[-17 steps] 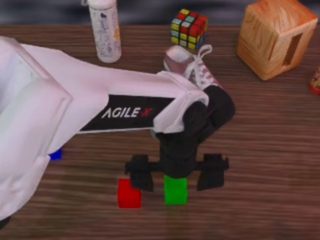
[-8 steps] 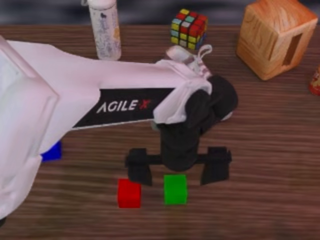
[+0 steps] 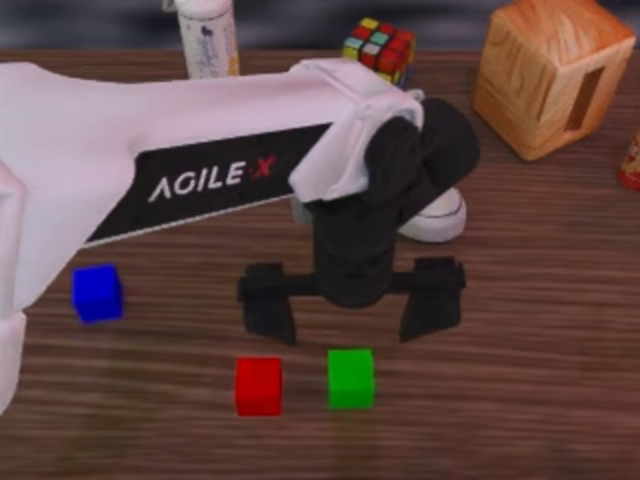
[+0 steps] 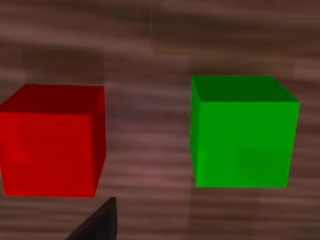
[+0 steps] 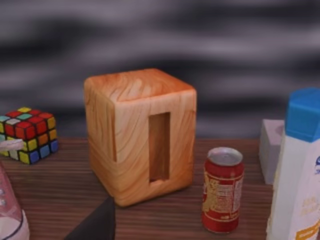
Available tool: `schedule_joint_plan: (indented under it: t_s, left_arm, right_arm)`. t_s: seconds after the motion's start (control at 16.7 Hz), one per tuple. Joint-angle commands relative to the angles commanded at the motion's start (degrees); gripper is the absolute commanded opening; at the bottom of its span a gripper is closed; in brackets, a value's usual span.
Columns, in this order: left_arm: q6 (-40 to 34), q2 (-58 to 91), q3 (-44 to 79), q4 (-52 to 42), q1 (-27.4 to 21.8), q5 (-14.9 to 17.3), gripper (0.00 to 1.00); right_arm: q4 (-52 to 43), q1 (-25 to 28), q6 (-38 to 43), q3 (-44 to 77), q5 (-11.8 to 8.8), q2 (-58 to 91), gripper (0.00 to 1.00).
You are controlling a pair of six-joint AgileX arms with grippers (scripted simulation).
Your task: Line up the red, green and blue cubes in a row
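The red cube [image 3: 258, 386] and the green cube [image 3: 351, 378] sit side by side near the table's front edge, a small gap between them. The blue cube [image 3: 97, 292] lies apart at the left, farther back. My left gripper [image 3: 350, 318] hangs open just behind the green cube, touching nothing. The left wrist view looks down on the red cube [image 4: 50, 142] and the green cube [image 4: 242, 132], with one dark fingertip [image 4: 97, 225] at its edge. My right gripper [image 5: 165, 236] is outside the top view; its one visible finger [image 5: 97, 222] stands far off centre, so it is open and empty.
Behind the left arm lie a pink-and-white shoe [image 3: 435, 210], a multicoloured puzzle cube [image 3: 378, 48] and a white bottle [image 3: 208, 40]. A big wood-grain box [image 3: 552, 72] with a slot stands back right, with a red can [image 5: 222, 190] and a blue-capped bottle [image 5: 300, 165] beside it.
My open left gripper has drawn back and up from the green cube, which stays on the table. The arm swung away, uncovering the blue cube.
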Motion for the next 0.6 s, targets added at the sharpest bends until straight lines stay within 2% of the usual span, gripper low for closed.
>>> schedule_joint_plan:
  t_s: [0.18,0.3,0.42,0.6]
  left_arm:
    - [0.79,0.08,-0.36,0.27,0.56,0.00,1.00]
    - [3.48,-0.40,-1.22,0.75,3.80,0.00,1.00]
    - [7.56,-1.12,-2.64,1.47,8.97,0.04,1.00]
    - [15.33,-2.38,-5.63,2.67,19.78,0.18,1.00]
  right_arm:
    - [0.00,0.00,0.00,0.00,0.00,0.00,1.00]
    - [0.00,0.00,0.00,0.00,0.00,0.00,1.00]
    - [0.00,0.00,0.00,0.00,0.00,0.00,1.00]
    - [0.00,0.00,0.00,0.00,0.00,0.00,1.00]
